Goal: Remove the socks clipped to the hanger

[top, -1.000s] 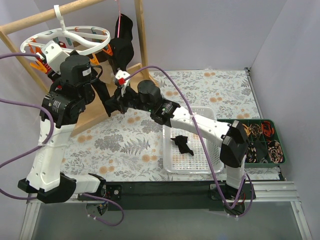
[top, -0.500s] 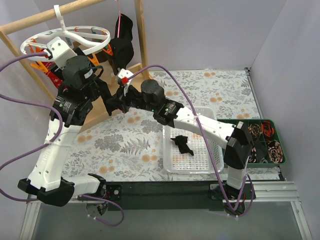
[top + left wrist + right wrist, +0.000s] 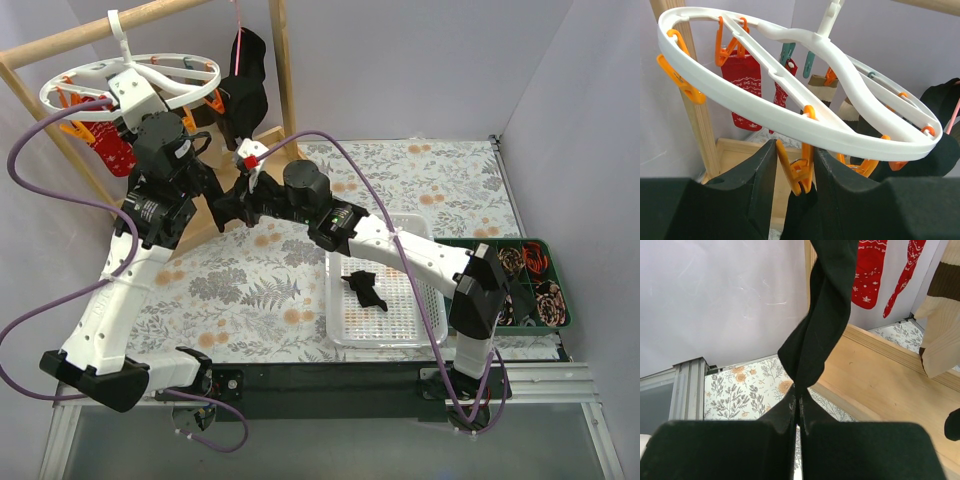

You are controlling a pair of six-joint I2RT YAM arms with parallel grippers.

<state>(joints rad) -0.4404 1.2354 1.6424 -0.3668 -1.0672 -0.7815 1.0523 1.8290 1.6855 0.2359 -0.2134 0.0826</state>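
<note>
The black sock (image 3: 822, 315) is held clamped in the right gripper (image 3: 798, 407), rising just above it, while an orange clip (image 3: 799, 176) under the hanger (image 3: 790, 120) is pinched in the narrowed left gripper (image 3: 796, 160); a fuller squeeze and a downward pull seem called for next.

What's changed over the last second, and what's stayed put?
The left tool rose and reached back under the hanger, narrowing onto an orange clip. The right tool stayed shut on the hanging black sock, barely shifting. The hanger and the dark sock in the tray are unmoved.
</note>
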